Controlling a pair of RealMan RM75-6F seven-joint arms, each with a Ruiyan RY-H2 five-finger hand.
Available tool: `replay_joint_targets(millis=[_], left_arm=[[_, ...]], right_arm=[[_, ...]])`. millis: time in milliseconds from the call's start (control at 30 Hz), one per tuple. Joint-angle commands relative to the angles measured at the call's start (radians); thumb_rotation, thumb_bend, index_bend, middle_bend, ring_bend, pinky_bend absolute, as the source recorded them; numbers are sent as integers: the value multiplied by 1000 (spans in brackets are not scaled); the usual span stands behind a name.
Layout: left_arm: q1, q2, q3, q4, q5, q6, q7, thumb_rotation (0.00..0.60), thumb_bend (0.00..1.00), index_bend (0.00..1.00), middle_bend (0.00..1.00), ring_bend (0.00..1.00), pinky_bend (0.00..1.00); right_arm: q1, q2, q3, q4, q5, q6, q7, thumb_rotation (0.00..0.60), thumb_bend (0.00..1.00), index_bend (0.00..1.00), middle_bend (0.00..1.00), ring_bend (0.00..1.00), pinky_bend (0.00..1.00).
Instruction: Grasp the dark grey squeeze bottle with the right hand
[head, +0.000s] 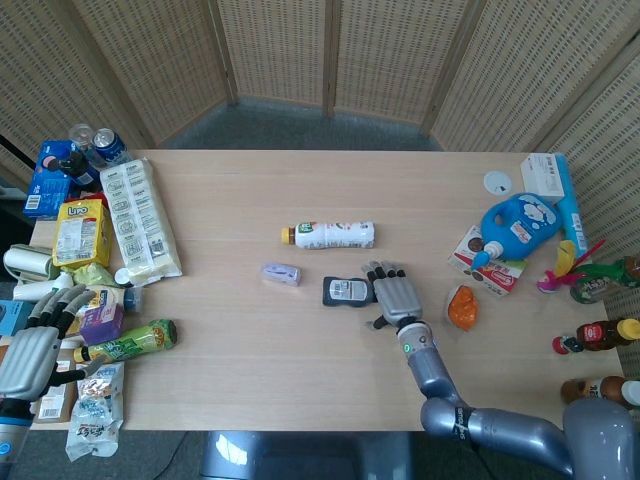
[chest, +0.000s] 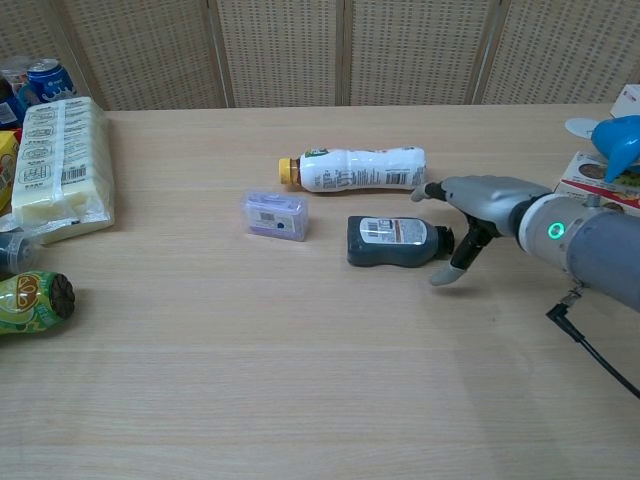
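The dark grey squeeze bottle lies on its side mid-table, label up, black cap pointing right. My right hand hovers at the cap end with fingers spread, holding nothing; its thumb hangs just right of the cap. Whether the fingers touch the bottle is unclear. My left hand stays open at the far left table edge, among the snack packs.
A white bottle with a yellow cap lies just behind the grey one, a small lilac box to its left. An orange packet, carton and blue jug sit to the right. Snacks and a green bottle crowd the left edge.
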Motion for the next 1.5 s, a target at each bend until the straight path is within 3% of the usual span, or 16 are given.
replay_joint_targets(millis=[33,333,467,633,967,1167,1500], left_arm=[[1,0,1,4,-1,1,-4,600,260,128,93,0,0],[6,-3,3,23,-6,5,-22,600,258,128,94,0,0],[7,-5,3,31,-9,4,-29,600,260,128,94,0,0],[6,-10,3,39,-16,-2,-34,600,259,128,94,0,0],[6,-16,4,51,-22,-7,-41,600,260,128,93,0,0],[5,-18,3,51,-24,-10,-41,600,259,128,93,0,0],[-1,-27,4,54,-25,-23,-37,600,260,128,93,0,0]], right_arm=[[25,-24,2,33,36,-22,-13,560,35,0,0,0,0],[80,-64,6,95,86,-45,-34,557,42,0,0,0,0],[94,-82,9,115,77,-37,-22,592,42,0,34,0,8],[107,-91,10,117,83,-19,-34,600,45,123,271,49,248],[125,-110,14,151,108,-26,-30,600,67,462,636,426,727],[118,-96,16,130,97,-3,-14,600,87,564,749,553,857],[65,34,8,-70,83,67,-1,600,92,594,787,598,873]])
